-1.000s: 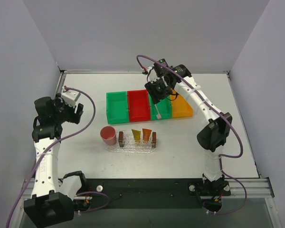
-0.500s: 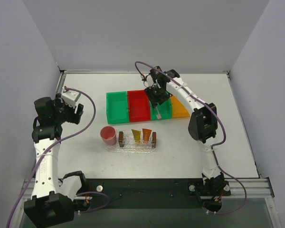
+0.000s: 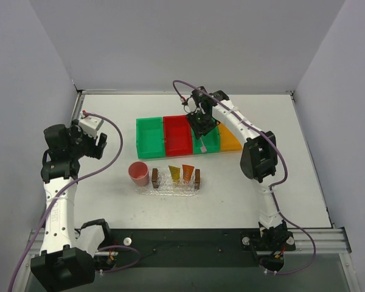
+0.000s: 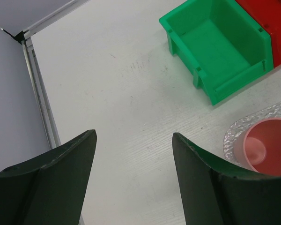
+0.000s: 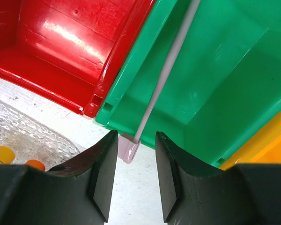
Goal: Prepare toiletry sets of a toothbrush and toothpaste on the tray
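Observation:
The toothbrush (image 5: 166, 70) is a pale pink stick lying slanted in the second green bin (image 5: 215, 79). Its end (image 5: 129, 149) pokes out over the bin's front rim. My right gripper (image 5: 136, 140) straddles that end with narrowed jaws. A gap still shows on the right side, so the gripper is open; from above, the right gripper (image 3: 202, 126) hangs over this bin (image 3: 208, 143). A yellow and an orange toothpaste tube (image 3: 174, 173) (image 3: 188, 172) stand in the clear tray (image 3: 176, 184), between its brown handle blocks. My left gripper (image 4: 133, 135) hovers open and empty over bare table at the left.
A green bin (image 3: 149, 137), a red bin (image 3: 177, 134) and an orange bin (image 3: 232, 139) form a row with the toothbrush's bin. A pink cup (image 3: 138, 174) stands just left of the tray on a clear textured mat (image 5: 28, 136). The table's metal edge (image 4: 37, 89) runs along the left.
My right arm has folded in and brought the gripper down onto the toothbrush's end, and its jaws have narrowed around it. The left arm has not moved.

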{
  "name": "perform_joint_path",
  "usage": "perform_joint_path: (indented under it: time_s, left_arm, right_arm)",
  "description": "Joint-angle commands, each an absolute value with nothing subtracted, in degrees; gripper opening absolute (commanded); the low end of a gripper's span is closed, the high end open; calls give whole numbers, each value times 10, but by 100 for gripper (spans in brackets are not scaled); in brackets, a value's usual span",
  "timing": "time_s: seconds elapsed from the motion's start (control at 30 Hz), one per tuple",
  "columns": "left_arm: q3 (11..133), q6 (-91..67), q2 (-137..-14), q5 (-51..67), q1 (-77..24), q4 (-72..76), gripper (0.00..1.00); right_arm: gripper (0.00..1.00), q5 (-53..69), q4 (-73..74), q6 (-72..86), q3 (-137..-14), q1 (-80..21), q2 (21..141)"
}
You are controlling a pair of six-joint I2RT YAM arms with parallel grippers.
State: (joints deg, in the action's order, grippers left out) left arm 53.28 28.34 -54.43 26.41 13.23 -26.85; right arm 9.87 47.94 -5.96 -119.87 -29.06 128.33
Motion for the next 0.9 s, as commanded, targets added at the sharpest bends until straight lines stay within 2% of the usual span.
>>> perform_joint_path:
  time_s: [0.0,0.87]
  left_arm:
    - [532,290,-539,279,135,-261,76]
    - [516,294,-535,277,135,-254,76]
  right_arm:
    - [33,90,489,-59,-1189,-287,1299]
    - [29,85,483,-61,-1168,-280,1326]
